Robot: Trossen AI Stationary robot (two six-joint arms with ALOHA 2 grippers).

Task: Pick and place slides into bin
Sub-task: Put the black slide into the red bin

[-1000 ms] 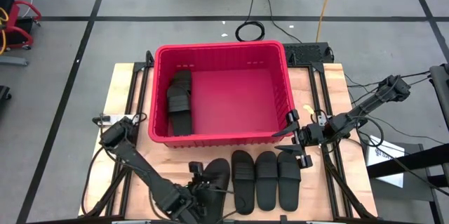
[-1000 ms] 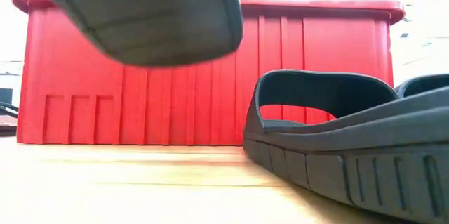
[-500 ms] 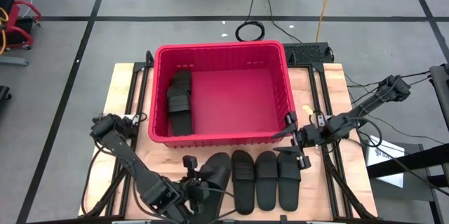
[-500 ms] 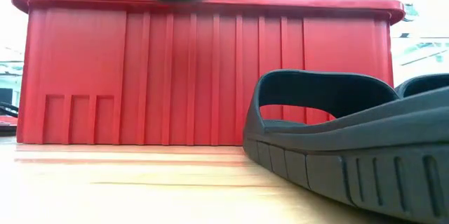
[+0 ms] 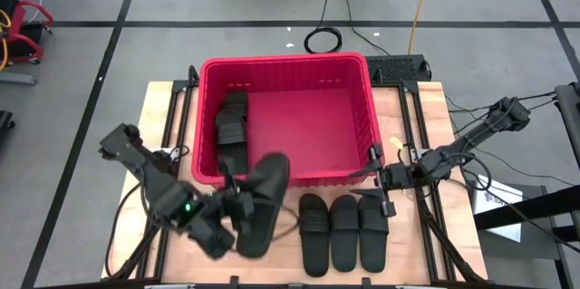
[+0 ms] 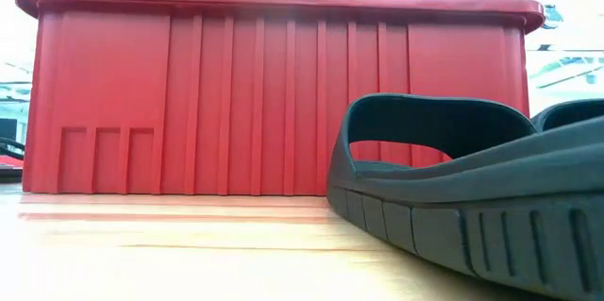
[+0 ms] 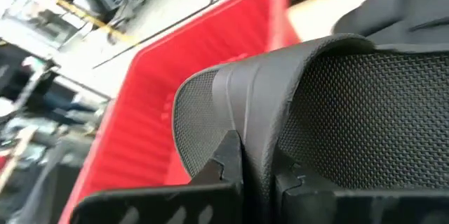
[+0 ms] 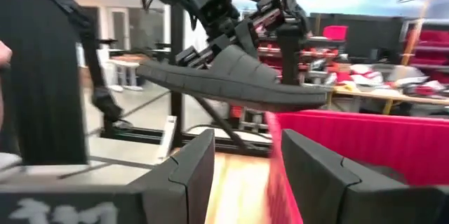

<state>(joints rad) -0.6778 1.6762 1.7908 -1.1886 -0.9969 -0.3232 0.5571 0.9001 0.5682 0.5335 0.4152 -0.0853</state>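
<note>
The left hand (image 5: 237,209) is pinching one black slide (image 5: 260,203) and holding it up over the front wall of the red bin (image 5: 367,99). Three slides (image 5: 343,231) are lying near the surface's front edge. The right hand (image 5: 374,178) is waiting beside the bin, fingers spread.

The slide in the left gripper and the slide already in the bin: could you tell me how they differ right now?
The held slide is lifted off the table in the left gripper, at the bin's near wall; the binned slide lies on the bin floor, by its left wall. Nothing grips the binned one. Both are black with wide straps.
</note>
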